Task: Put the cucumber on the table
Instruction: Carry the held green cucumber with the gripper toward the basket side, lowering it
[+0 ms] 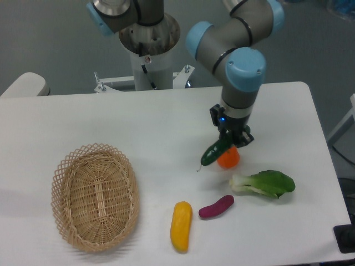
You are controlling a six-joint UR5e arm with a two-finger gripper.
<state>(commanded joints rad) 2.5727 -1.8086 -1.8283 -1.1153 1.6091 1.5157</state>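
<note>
My jaws were clamped on the cucumber (214, 153), which hung tilted above the worktop (166, 133) beside the orange (229, 159). To set it down well, I judged I should lower over bare surface before releasing.

Dark green glossy cucumber (214, 153) hangs tilted above the white table (166, 133).

A: Light is even and fairly bright, from above I'd say; the large plain white flat tabletop (111, 124) reads clean, without blown-out patches.

B: Shadows are soft. A faint one sits under the woven oval wicker basket (95, 197), and a slight one beside the yellow vegetable (181, 225).

A: Small glints show on the slender dark green glossy cucumber (215, 153). The grey backdrop is dimmer.

B: Overall a bit soft and grainy, fine detail smeared; no obvious edge distortion.
</note>
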